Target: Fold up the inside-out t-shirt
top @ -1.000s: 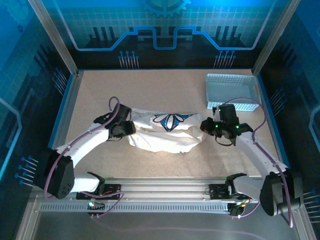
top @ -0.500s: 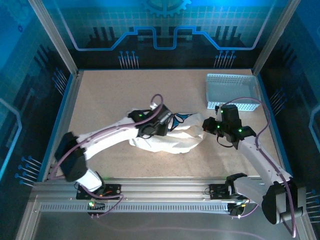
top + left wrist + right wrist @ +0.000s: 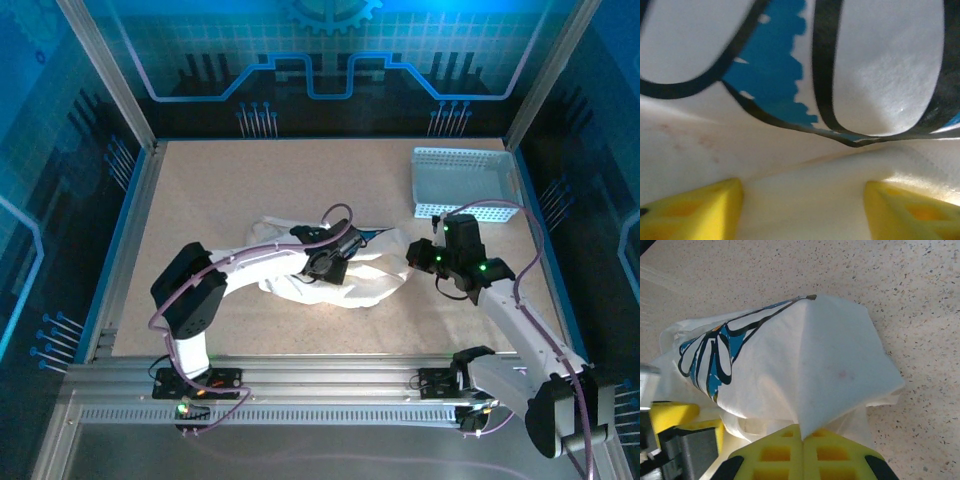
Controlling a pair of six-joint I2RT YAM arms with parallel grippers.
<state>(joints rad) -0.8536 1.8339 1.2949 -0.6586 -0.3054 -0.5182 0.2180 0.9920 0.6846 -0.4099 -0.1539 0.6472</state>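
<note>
One t-shirt (image 3: 372, 287), crumpled mid-bench (image 3: 240, 180), no clean fold yet, so most of the job is left. Two hands: right hand (image 3: 802, 434) pinched tight on a shirt corner. Left hand (image 3: 800, 197) spread wide over the print (image 3: 775, 75), probably gripping nothing, view too close. One basket (image 3: 465, 182), apart at back right.

A speckled tan surface (image 3: 215, 190) carries a crumpled white t-shirt (image 3: 375, 287) mid-way; a perforated basket (image 3: 465, 185) sits far right.
</note>
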